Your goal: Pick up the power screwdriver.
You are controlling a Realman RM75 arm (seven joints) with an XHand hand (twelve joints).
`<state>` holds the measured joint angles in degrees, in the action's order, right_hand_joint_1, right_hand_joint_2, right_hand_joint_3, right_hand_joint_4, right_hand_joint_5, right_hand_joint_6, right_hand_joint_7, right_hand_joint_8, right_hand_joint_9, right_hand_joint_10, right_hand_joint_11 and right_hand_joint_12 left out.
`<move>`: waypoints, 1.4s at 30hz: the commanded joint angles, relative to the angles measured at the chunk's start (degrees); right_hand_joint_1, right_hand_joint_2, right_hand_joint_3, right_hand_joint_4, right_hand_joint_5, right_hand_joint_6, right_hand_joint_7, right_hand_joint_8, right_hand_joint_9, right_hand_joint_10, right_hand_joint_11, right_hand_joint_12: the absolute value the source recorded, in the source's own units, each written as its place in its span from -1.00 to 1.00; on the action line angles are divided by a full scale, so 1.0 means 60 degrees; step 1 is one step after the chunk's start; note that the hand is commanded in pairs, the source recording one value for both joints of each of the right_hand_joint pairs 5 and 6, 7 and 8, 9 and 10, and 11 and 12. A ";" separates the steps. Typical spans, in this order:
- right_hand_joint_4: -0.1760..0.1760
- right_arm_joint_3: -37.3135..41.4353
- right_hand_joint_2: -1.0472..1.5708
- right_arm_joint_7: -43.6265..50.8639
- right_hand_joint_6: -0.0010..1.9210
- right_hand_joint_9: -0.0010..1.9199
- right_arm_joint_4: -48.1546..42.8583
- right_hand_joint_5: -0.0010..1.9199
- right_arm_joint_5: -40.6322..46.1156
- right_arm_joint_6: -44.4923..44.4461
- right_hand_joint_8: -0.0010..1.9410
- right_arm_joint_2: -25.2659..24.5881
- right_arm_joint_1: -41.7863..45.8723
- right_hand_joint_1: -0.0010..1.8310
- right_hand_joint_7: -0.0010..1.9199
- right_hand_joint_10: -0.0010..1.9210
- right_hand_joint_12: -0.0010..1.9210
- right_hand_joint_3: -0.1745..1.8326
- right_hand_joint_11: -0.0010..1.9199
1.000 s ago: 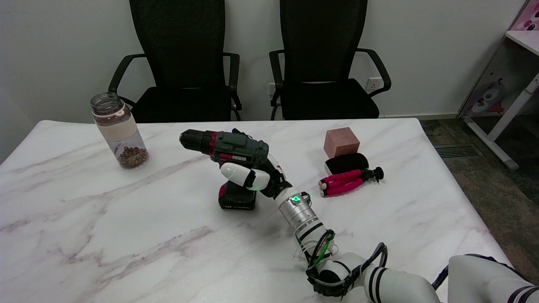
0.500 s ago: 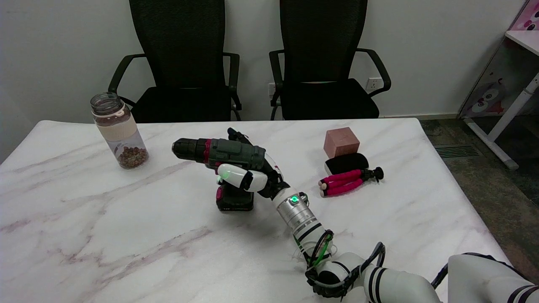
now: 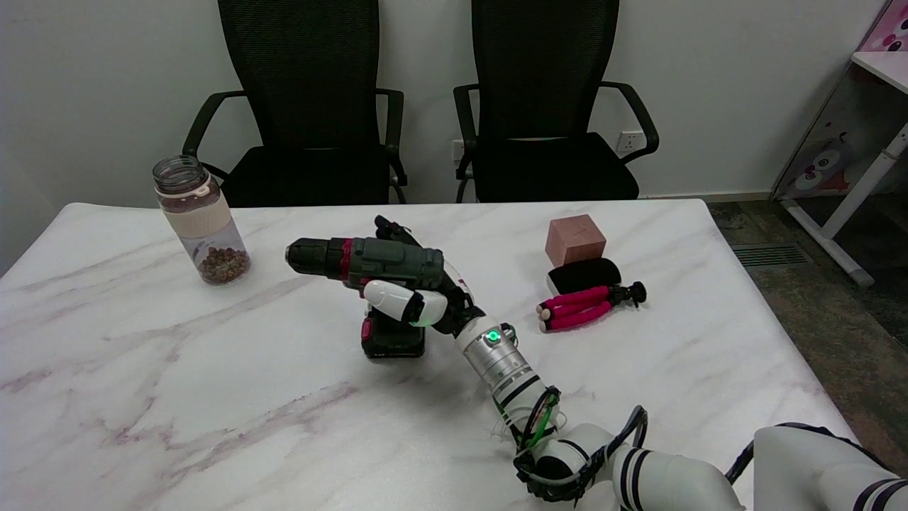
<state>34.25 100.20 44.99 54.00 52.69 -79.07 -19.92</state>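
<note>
Right hand [image 3: 418, 301] wrapped around grip of power screwdriver [image 3: 369, 259], mid-table [image 3: 142, 397], chuck toward left edge. Beyond, toward right edge: pink tripod [image 3: 578, 306], black pouch [image 3: 583, 273], wooden cube [image 3: 574, 239]. Jar [image 3: 200, 220] near far left corner.

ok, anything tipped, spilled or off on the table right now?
Nothing stands out. The right hand grips the power screwdriver by its handle, chuck pointing left. The jar stands upright with no lid, contents inside. The wooden cube, black pouch and pink tripod lie tidy.
</note>
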 commanded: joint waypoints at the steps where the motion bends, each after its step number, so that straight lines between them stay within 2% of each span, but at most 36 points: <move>1: 0.08 -0.0097 -0.12 -0.0360 -0.91 0.46 -0.0143 -0.91 -0.0259 -0.0525 -0.92 0.0042 -0.0228 0.06 -0.91 0.45 0.20 0.15 0.20; 7: 0.01 -0.0112 0.00 -0.0577 -0.90 0.44 -0.0144 -0.90 -0.0301 -0.0800 -0.91 0.0096 -0.0315 0.07 -0.90 0.44 0.33 0.07 0.33; 10: 0.07 -0.0112 0.06 -0.0616 -0.84 0.45 -0.0144 -0.84 -0.0357 -0.0917 -0.84 0.0115 -0.0375 0.08 -0.84 0.45 0.42 0.09 0.42; 11: 0.08 -0.0112 0.08 -0.0616 -0.77 0.46 -0.0136 -0.77 -0.0361 -0.0944 -0.77 0.0129 -0.0392 0.09 -0.77 0.46 0.43 0.08 0.43; 13: 0.08 -0.0127 0.14 -0.0616 -0.51 0.47 -0.0115 -0.51 -0.0397 -0.1021 -0.51 0.0159 -0.0433 0.11 -0.51 0.47 0.45 0.04 0.45; 15: 0.06 -0.0113 0.16 -0.0616 -0.46 0.47 -0.0100 -0.46 -0.0522 -0.1061 -0.47 0.0175 -0.0476 0.14 -0.46 0.47 0.46 0.03 0.46; 22: -0.21 -0.0112 0.04 -0.0545 -0.63 0.58 -0.0149 -0.63 -0.0611 -0.1076 -0.64 0.0198 -0.0639 0.25 -0.63 0.58 0.58 0.24 0.58; 24: -0.24 -0.0127 -0.08 -0.0543 -0.66 0.57 -0.0159 -0.66 -0.0621 -0.1109 -0.66 0.0199 -0.0664 0.24 -0.66 0.57 0.64 0.29 0.64; 30: -0.21 -0.0127 -0.25 -0.0528 -0.74 0.54 -0.0173 -0.74 -0.0635 -0.1194 -0.74 0.0199 -0.0708 0.23 -0.74 0.54 0.71 0.00 0.71; 32: -0.20 -0.0127 -0.25 -0.0528 -0.74 0.54 -0.0173 -0.74 -0.0644 -0.1208 -0.75 0.0199 -0.0731 0.23 -0.74 0.54 0.72 -0.03 0.72; 35: -0.18 -0.0113 -0.23 -0.0514 -0.76 0.54 -0.0173 -0.76 -0.0824 -0.1231 -0.76 0.0185 -0.0802 0.25 -0.76 0.54 0.74 -0.06 0.74; 38: -0.19 -0.0112 -0.09 -0.0514 -0.74 0.53 -0.0173 -0.74 -0.0870 -0.1274 -0.74 0.0166 -0.0858 0.32 -0.74 0.52 0.73 -0.20 0.73; 41: -0.11 -0.0116 0.07 -0.0514 -0.68 0.54 -0.0173 -0.68 -0.0870 -0.1314 -0.68 0.0137 -0.0883 0.39 -0.68 0.54 0.75 -0.04 0.75; 42: -0.07 -0.0126 0.14 -0.0514 -0.63 0.55 -0.0173 -0.63 -0.0870 -0.1328 -0.63 0.0127 -0.0884 0.41 -0.63 0.55 0.76 -0.08 0.76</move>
<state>33.52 97.10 44.03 50.06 45.93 -78.03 -23.95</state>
